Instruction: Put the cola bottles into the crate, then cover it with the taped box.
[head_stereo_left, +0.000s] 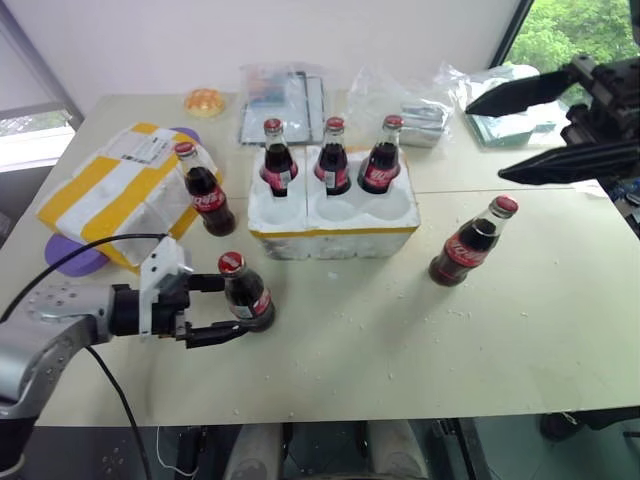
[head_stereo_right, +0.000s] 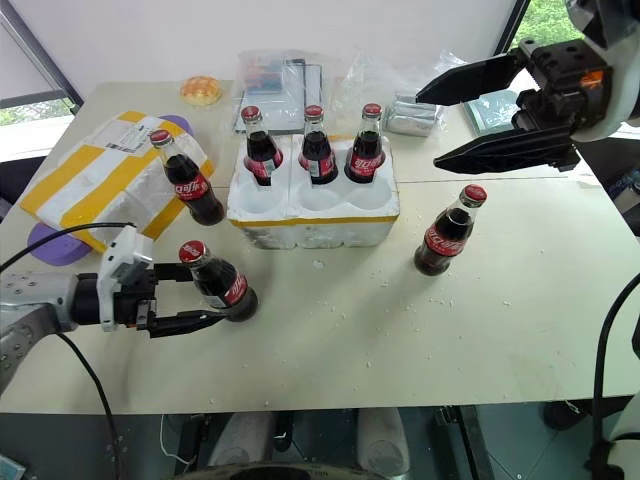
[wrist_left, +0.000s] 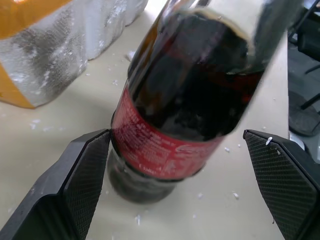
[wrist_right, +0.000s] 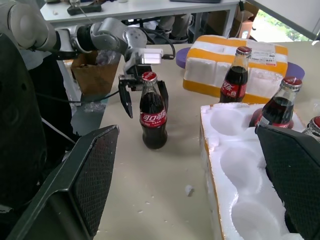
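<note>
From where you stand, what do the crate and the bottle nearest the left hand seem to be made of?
The crate looks like white styrofoam: matte, grainy, with crumbs shed on the table, and glossy yellow tape along its top front edge. The bottle between the open left hand fingers looks like clear glass, shiny over dark cola, with a red label; its red cap is probably metal.

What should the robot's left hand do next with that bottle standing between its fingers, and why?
Probably close on it. The left hand is open, its fingers either side of the cola bottle, which stands on the table. One finger is at the label; the other stands clear. The crate has three empty wells.
</note>
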